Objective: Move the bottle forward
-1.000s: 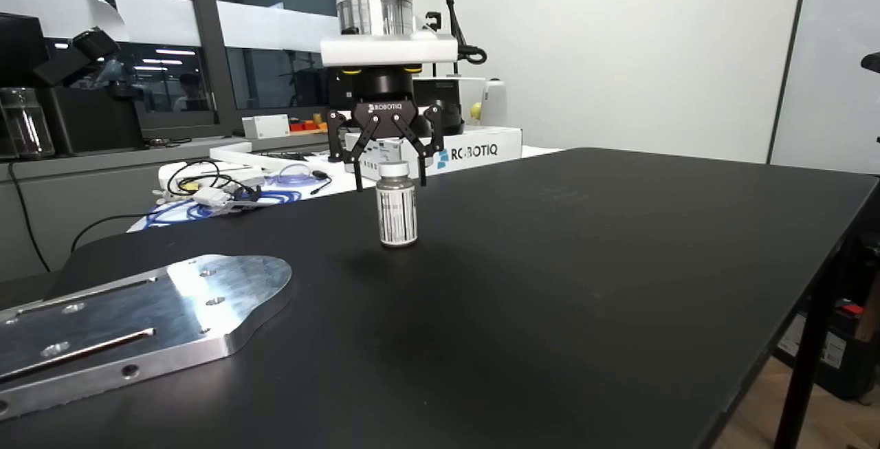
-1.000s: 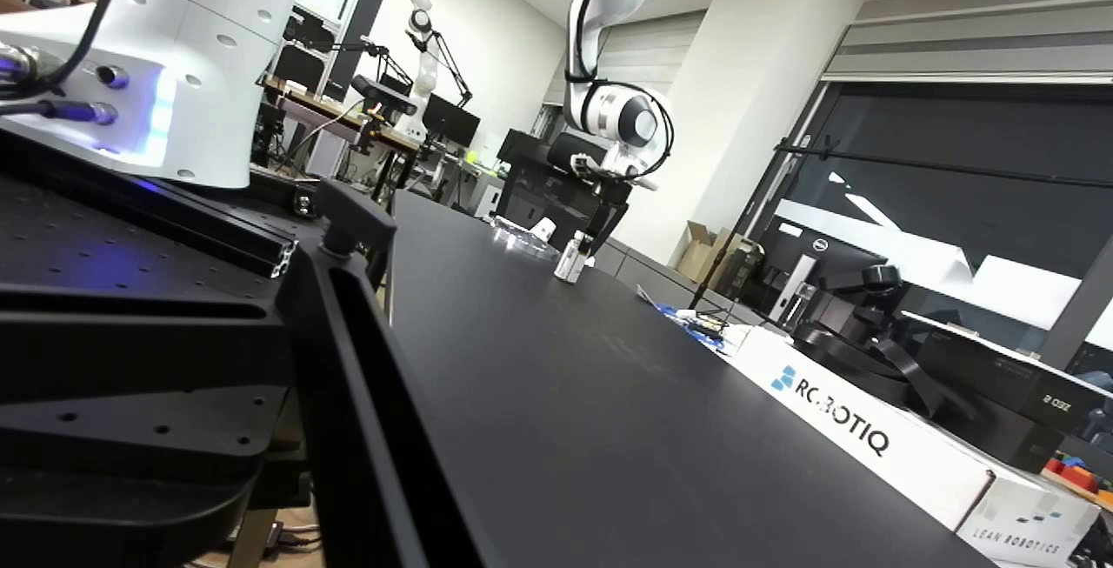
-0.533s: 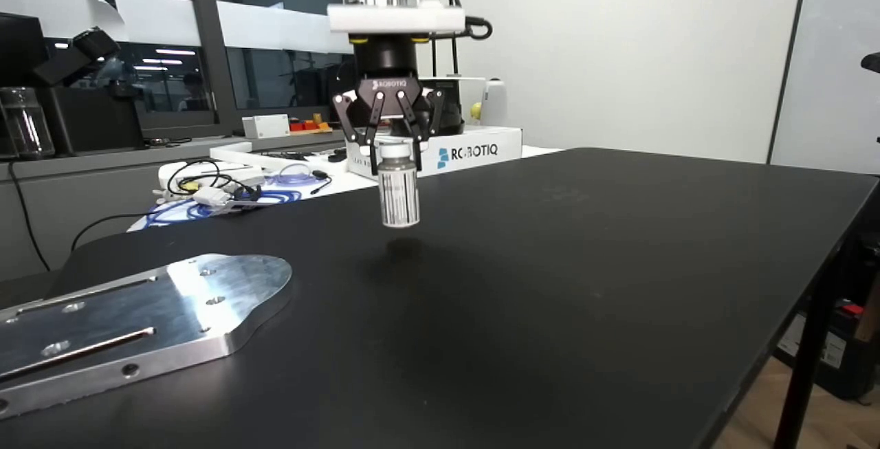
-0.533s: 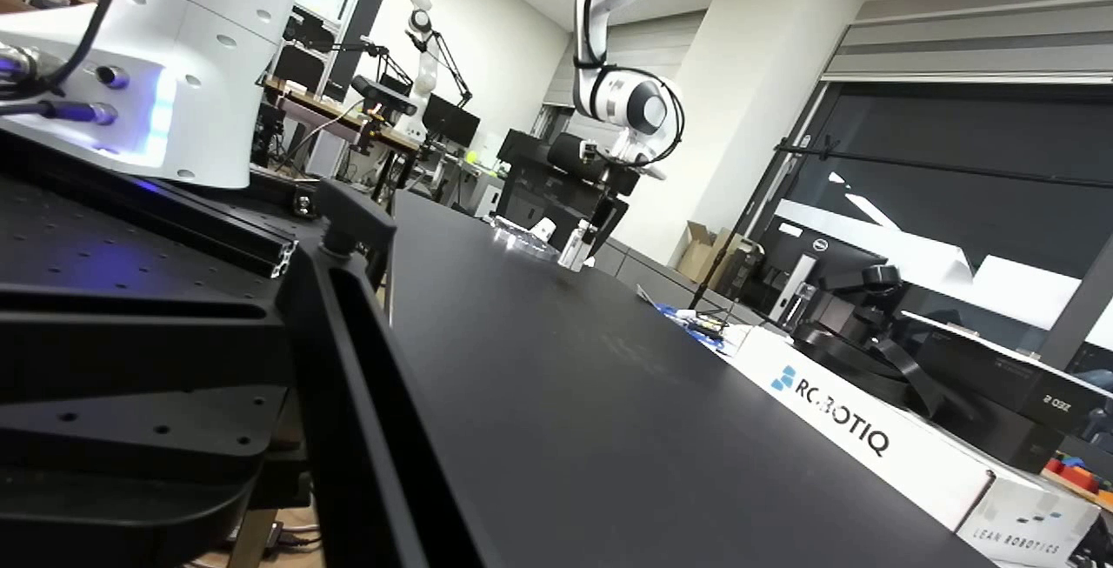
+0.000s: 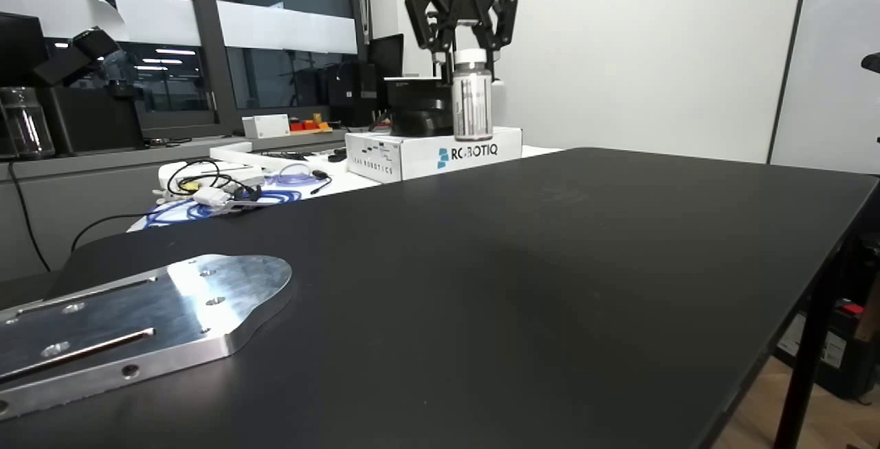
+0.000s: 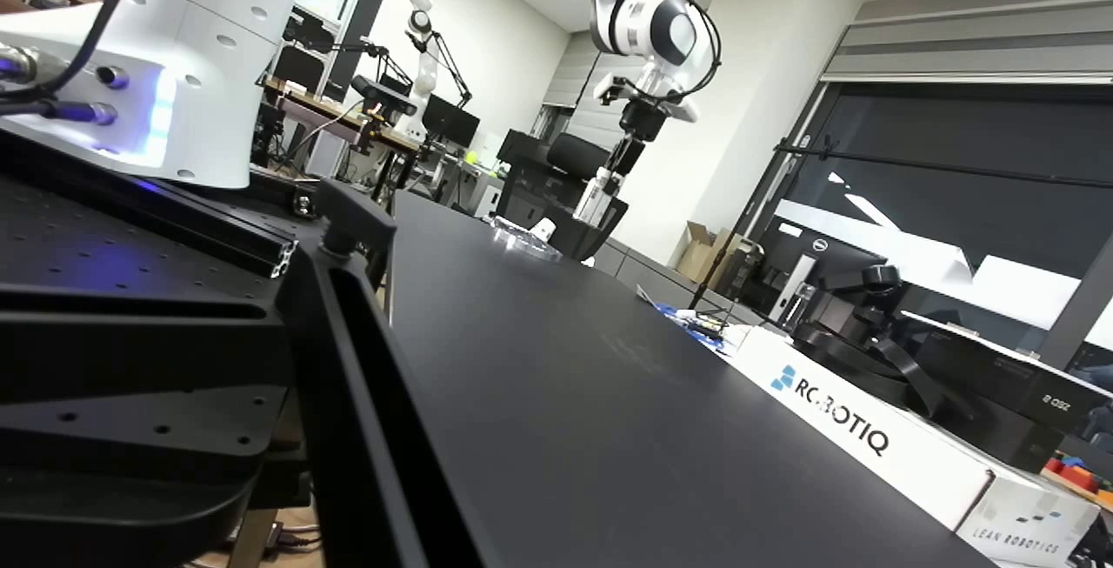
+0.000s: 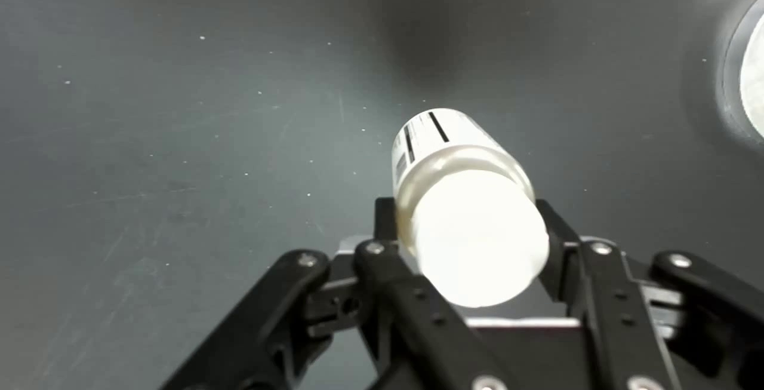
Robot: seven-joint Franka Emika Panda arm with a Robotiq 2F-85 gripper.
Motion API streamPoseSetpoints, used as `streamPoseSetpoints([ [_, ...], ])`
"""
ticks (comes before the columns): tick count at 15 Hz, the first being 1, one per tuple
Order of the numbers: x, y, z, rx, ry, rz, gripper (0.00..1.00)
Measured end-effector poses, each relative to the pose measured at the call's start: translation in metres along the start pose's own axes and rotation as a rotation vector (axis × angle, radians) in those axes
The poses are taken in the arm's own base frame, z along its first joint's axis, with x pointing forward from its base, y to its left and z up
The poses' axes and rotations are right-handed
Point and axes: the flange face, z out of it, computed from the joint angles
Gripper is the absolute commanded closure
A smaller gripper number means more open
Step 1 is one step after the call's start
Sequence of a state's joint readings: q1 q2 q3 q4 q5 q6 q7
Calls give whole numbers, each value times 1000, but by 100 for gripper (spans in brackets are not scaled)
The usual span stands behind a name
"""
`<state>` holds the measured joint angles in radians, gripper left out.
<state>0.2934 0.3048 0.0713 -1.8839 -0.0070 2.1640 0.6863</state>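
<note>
The bottle, with its pale striped label and white cap, hangs upright in the air above the black table. My gripper is shut on it from above, the fingers on either side just below the cap. From the wrist, the bottle shows mostly as a bright cap between the two black fingers, which press against its neck and shoulder. An exterior view gives the bottle small and slightly blurred, under the gripper, well above the tabletop.
A metal plate lies at the near left of the table. Behind the far edge stand a white lettered box and tangled cables. The robot base shows in an exterior view. A bright rounded object edges into the wrist view.
A second ago the bottle stood on the table between open fingers. The fingers then shut on it, and it has risen well clear, moving up and rightward in an exterior view.
</note>
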Motion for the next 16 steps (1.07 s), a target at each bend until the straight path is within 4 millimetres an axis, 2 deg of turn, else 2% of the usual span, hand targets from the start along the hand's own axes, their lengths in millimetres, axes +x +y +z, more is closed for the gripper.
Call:
streamPoseSetpoints([
  [3,-20,45,-21,14,28,-24,70],
  [5,-37,76,-24,15,35,-32,70],
  [7,-56,112,-16,12,12,-28,70],
  [10,-88,163,11,-16,-56,-9,70],
  [13,-110,185,40,-35,-81,5,70],
  [16,-125,185,62,-38,-72,-8,70],
])
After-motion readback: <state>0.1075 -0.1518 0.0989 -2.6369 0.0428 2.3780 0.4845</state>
